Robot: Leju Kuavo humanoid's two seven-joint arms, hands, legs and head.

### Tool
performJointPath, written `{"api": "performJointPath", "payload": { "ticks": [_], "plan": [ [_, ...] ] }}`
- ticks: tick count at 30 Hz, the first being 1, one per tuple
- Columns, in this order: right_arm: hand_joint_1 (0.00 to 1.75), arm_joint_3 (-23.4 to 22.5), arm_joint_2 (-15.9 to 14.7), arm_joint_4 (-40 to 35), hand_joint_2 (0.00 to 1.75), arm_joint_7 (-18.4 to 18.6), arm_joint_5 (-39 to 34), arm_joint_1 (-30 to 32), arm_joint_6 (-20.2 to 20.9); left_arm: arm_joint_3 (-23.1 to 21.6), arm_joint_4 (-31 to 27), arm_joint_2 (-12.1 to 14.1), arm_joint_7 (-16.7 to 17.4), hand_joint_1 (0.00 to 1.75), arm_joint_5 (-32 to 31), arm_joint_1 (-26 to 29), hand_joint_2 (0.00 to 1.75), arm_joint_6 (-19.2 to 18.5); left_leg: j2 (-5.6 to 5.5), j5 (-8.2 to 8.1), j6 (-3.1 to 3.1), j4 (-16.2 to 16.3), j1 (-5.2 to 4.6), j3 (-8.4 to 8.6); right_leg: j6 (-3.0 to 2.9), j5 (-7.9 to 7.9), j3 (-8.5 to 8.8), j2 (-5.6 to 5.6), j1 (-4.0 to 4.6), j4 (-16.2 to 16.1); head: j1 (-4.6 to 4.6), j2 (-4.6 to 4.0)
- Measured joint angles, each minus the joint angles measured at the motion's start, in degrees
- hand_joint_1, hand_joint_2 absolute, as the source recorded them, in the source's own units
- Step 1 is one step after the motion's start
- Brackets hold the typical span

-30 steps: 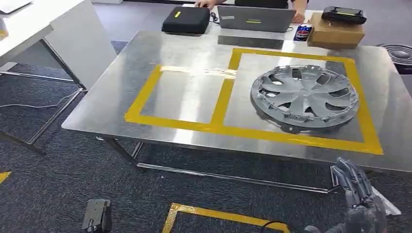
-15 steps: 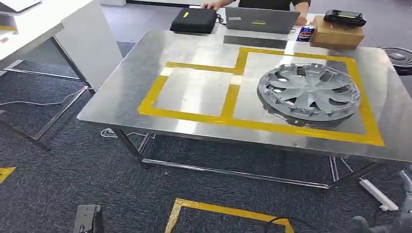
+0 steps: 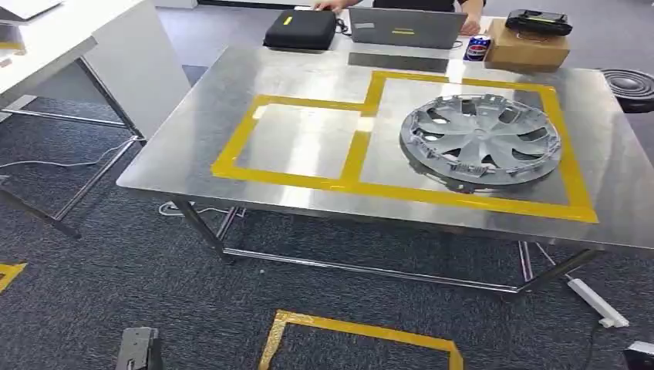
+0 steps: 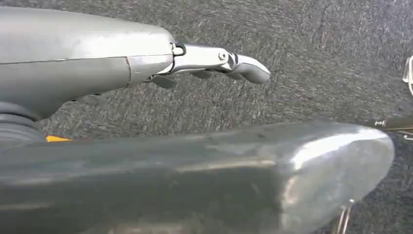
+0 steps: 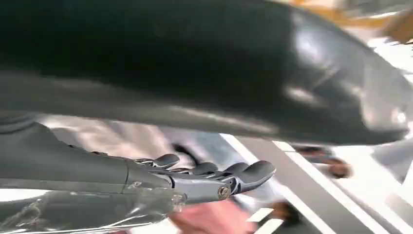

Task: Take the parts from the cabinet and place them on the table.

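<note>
Both hands empty, fingers straight: left hand; right hand, bkgd blurred.

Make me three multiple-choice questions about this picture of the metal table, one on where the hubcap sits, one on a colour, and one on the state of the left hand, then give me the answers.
1. Where does the hubcap lie?
A. In the larger taped square, on the right
B. In the smaller taped square, on the left
C. On the carpet

2. What colour is the tape that marks the squares on the table?
A. Red
B. Yellow
C. Blue

3. What is the left hand holding?
A. The hubcap
B. A laptop
C. Nothing

Answers: 1 A, it rests inside the larger right-hand outline; 2 B, the strips are plainly yellow; 3 C, the left wrist view shows its fingers stretched over bare carpet.
</note>
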Motion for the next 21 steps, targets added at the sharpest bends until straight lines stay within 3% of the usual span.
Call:
{"api": "performJointPath", "payload": {
  "ticks": [5, 10, 15, 21],
  "plan": [
    [0.0, -12.7, -3.7, 22.4, 0.0, -0.5, 2.9, -6.5, -3.7, 0.0, 0.0, 0.0, 0.6, 0.0, -1.2, 0.3, 0.0, 0.8, 0.0, 0.11, 0.17, 0.1, -0.14, -0.21, 0.15, 0.16, -0.1, -0.02, -0.12, 0.0, 0.02, -0.02],
    [0.0, -19.6, -7.6, 41.1, 0.0, 2.0, 4.5, -10.4, -8.4, 0.0, 0.0, 0.0, 1.3, 0.0, -1.7, 0.3, 0.0, 1.4, 0.0, 0.11, 0.18, 0.2, -0.15, -0.31, 0.25, 0.27, -0.2, 0.01, -0.15, 0.0, 0.02, -0.02],
    [0.0, -22.6, -9.9, 52.5, 0.0, 5.1, 5.6, -12.2, -10.3, 0.0, 0.0, 0.0, 1.5, 0.0, -1.9, 0.4, 0.0, 1.6, -0.01, 0.17, 0.24, 0.2, -0.15, -0.39, 0.24, 0.31, -0.29, 0.0, -0.15, 0.0, 0.0, 0.0],
    [0.0, -23.5, -10.9, 61.6, 0.0, 13.2, 9.6, -13.2, -11.4, 0.3, 0.0, 0.0, 2.1, 0.0, -2.3, 0.5, 0.0, 2.1, -0.01, 0.21, 0.17, 0.2, -0.15, -0.46, 0.21, 0.33, -0.36, 0.0, -0.14, 0.0, 0.0, -0.02]
  ]
}}
